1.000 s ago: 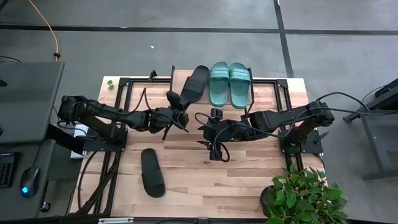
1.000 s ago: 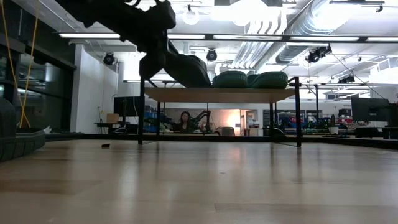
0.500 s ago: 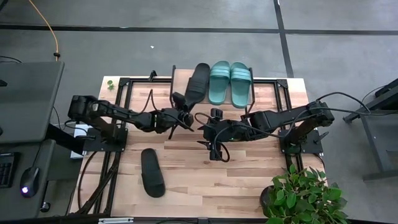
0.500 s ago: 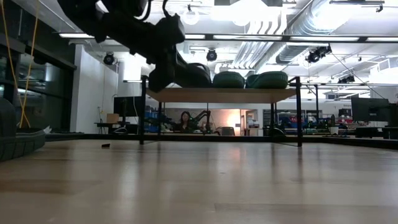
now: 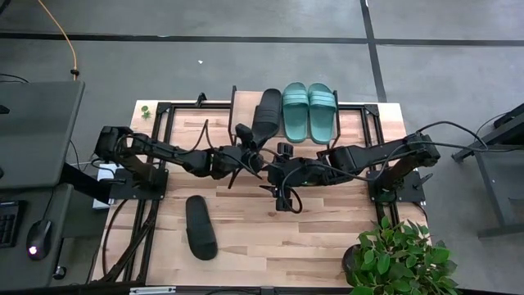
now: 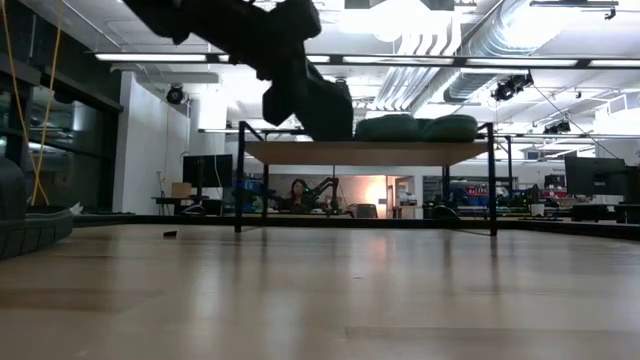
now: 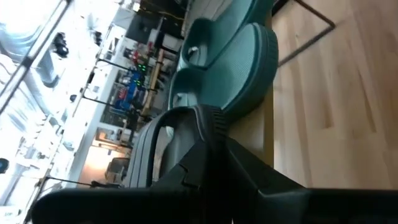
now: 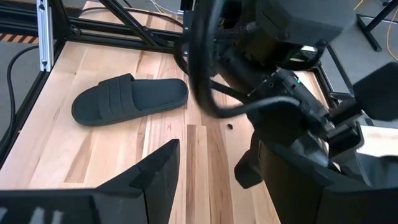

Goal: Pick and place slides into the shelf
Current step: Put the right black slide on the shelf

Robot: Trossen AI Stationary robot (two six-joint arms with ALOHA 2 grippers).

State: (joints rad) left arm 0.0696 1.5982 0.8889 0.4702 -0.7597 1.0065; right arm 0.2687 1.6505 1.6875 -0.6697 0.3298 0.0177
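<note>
Shelf [image 5: 348, 111]: far side of the table, plank top on thin black legs.
Teal slides [image 5: 309, 110]: side by side on the shelf's right half, toes pointing away.
Black slide on shelf [image 5: 267, 115]: just left of the teal pair, heel end overhanging the near edge, tilted.
Left gripper [image 5: 246, 139]: at that slide's heel, pinching it by the near end; strap side up in the left wrist view.
Black slide on table [image 5: 200, 226]: near-left, flat, strap up, well apart from both arms.
Right gripper [image 8: 208, 180]: mid-table, near the left gripper, fingers spread and holding nothing.
Handling, judged: light moulded foam, bendy along the sole, ribbed strap giving grip, not fragile.
Where to take hold: heel rim or strap edge; a mid-sole pinch likely to fold it.
</note>
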